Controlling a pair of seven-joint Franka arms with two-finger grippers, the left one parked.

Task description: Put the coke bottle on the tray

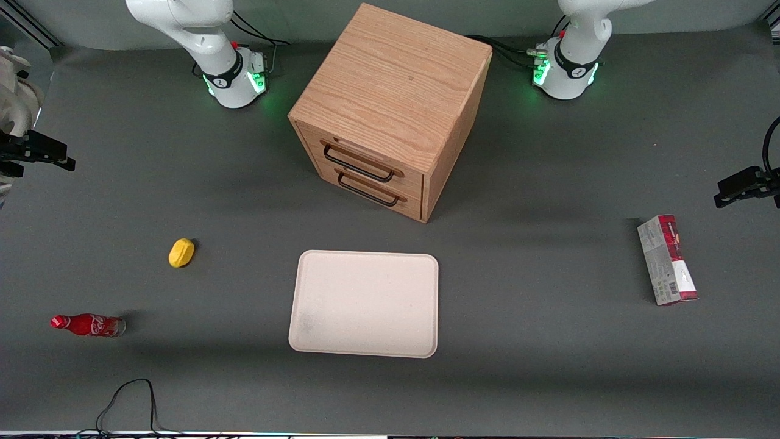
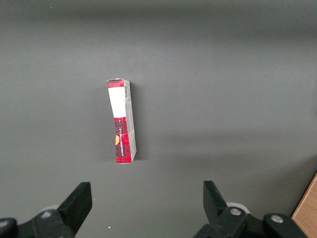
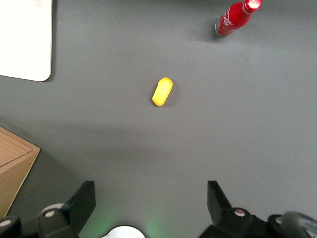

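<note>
The coke bottle [image 1: 88,325], small and red with a red cap and white script, lies on the grey table toward the working arm's end, near the front edge; the right wrist view also shows the bottle [image 3: 234,18]. The cream-white tray [image 1: 365,303] lies flat mid-table in front of the drawer cabinet, with nothing on it; a corner of the tray [image 3: 25,39] shows in the right wrist view. My right gripper [image 3: 151,191] hangs high over the working arm's end of the table [image 1: 42,153]. It is open, holds nothing, and is well away from the bottle.
A yellow oval object [image 1: 181,252] [image 3: 162,91] lies between bottle and cabinet, farther from the front camera than the bottle. The wooden drawer cabinet [image 1: 390,91] stands mid-table. A red-and-grey carton [image 1: 667,259] [image 2: 123,121] lies toward the parked arm's end. A black cable [image 1: 128,396] loops at the front edge.
</note>
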